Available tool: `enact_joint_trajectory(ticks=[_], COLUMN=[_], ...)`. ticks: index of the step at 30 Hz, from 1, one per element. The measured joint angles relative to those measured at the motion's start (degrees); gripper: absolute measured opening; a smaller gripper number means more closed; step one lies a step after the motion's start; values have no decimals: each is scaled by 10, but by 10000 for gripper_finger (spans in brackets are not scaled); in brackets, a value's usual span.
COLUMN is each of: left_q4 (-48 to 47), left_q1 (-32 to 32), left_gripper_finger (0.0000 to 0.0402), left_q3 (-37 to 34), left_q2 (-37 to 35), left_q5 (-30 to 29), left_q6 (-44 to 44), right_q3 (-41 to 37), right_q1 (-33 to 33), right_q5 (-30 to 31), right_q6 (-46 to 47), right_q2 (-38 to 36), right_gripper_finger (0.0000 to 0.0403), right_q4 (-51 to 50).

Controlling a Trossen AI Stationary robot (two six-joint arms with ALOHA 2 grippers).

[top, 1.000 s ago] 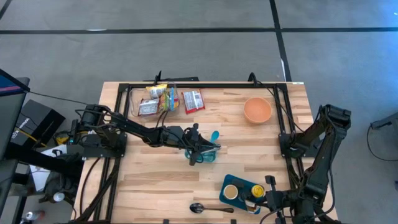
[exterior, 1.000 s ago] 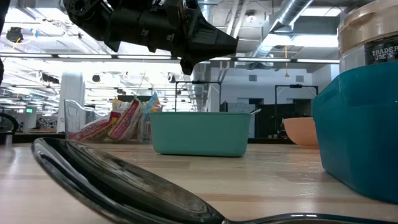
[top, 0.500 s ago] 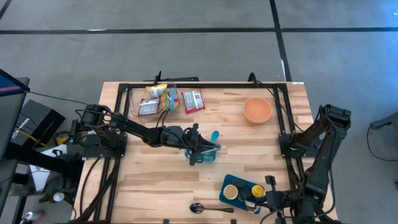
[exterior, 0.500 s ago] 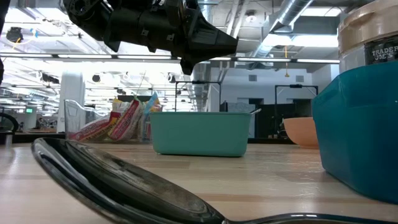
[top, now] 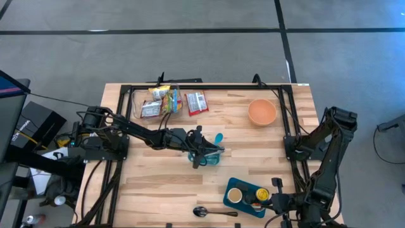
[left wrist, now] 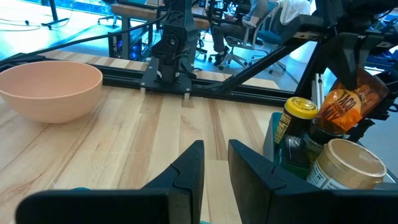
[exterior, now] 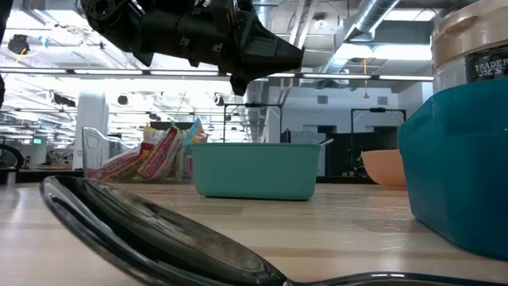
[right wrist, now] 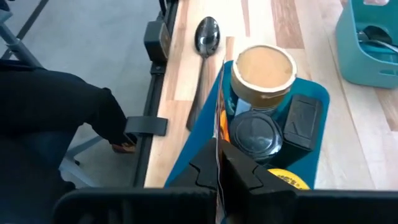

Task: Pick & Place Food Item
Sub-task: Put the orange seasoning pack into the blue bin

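Note:
An orange snack packet [left wrist: 349,102] hangs over a blue tray [top: 235,185] of jars near the table's front edge, with my right gripper [right wrist: 219,155] shut on it. The right wrist view shows the packet edge-on [right wrist: 218,118]. My left gripper [left wrist: 215,167] hovers at mid-table over a small teal container [exterior: 254,169]. Its fingers stand a narrow gap apart with nothing between them. More snack packets [top: 166,101] lie at the far left, partly inside a clear bin. My right gripper pinches the orange packet between its two fingers at the packet's upper part [left wrist: 347,79]. The fingers slant down from above. The packet hangs below them, down among the jars [left wrist: 345,165] in the tray.
An orange bowl [top: 262,112] sits at the far right. A metal spoon [top: 202,211] lies along the front edge beside the blue tray. A teal utensil [top: 218,137] stands in the teal container. Black frame rails [top: 202,87] border the far side and both ends of the table.

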Motion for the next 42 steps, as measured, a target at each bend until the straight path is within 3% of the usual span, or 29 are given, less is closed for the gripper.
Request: enact_joint_trajectory(ticks=[11, 30, 42], left_q4=[0, 0, 0], left_q1=[0, 0, 0], left_gripper_finger=[68, 68, 68], left_q3=[0, 0, 0], left_q2=[0, 0, 0], left_q5=[0, 0, 0], left_q6=[0, 0, 0], right_q3=[0, 0, 0], right_q1=[0, 0, -2], right_q5=[0, -1, -18], right_q6=[0, 14, 36], right_q2=[4, 85, 86], right_gripper_finger=[0, 0, 2], right_q4=[13, 53, 51])
